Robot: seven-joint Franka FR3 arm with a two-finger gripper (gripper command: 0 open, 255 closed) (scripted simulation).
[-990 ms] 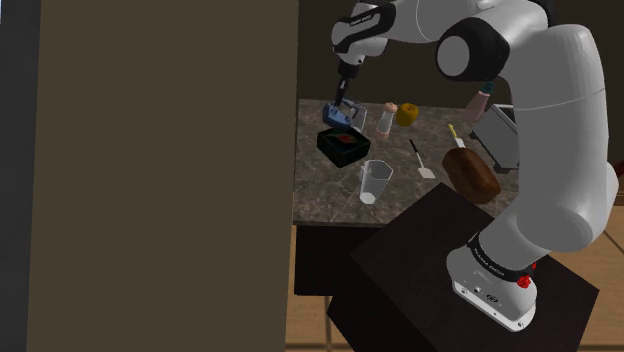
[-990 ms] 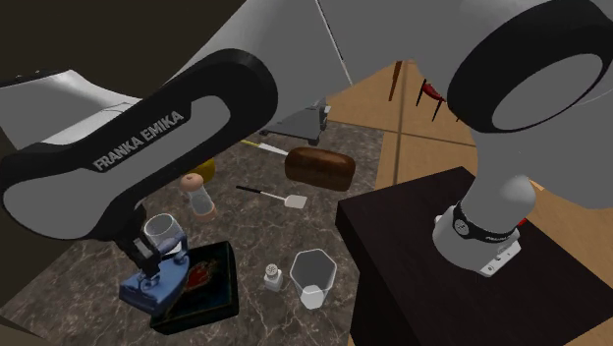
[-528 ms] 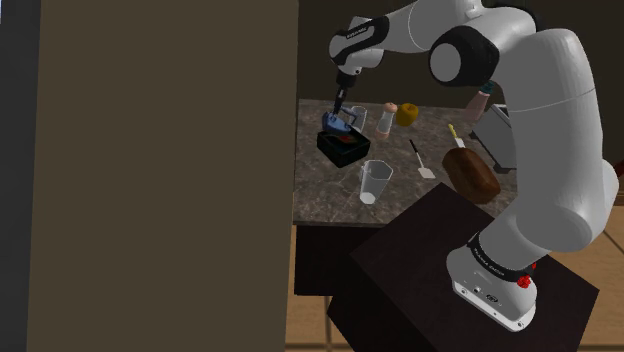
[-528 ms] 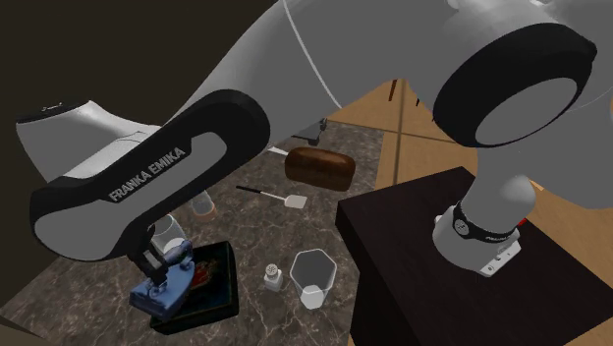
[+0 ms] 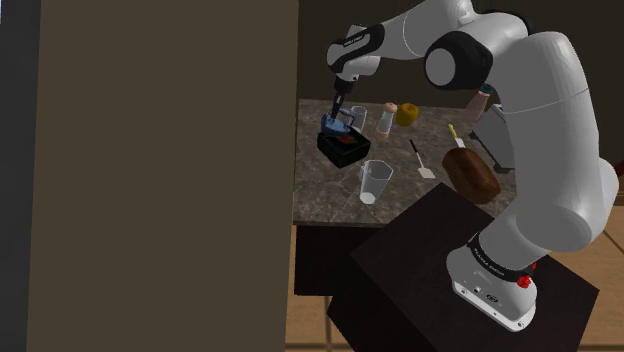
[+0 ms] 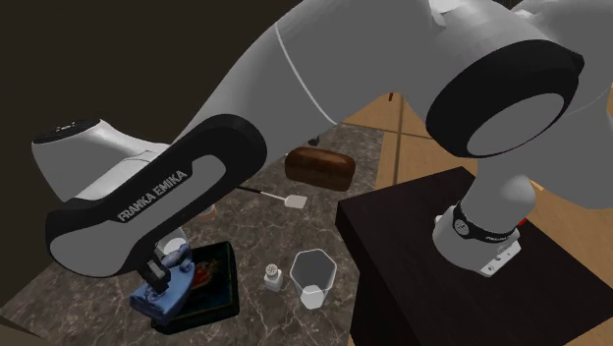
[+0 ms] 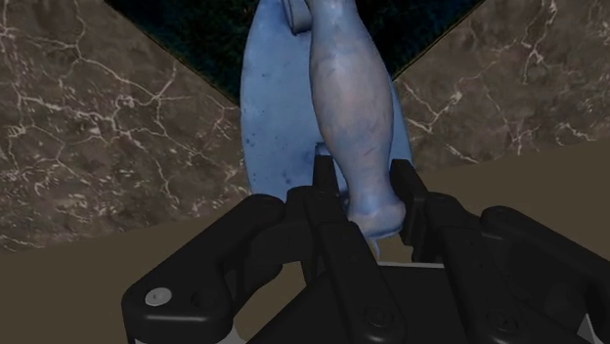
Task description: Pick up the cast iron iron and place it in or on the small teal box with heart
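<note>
snugly, gripper fingers clasp blue iron handle, over dark box

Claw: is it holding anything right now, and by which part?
Yes: the claw holds the blue iron by its handle, clasped between both fingers.

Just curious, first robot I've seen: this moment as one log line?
gripper: shut on iron | iron: blue, over dark box | release: not yet

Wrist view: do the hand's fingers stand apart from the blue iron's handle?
No, the hand is shut on the blue iron: both black fingers press against its handle.
</note>
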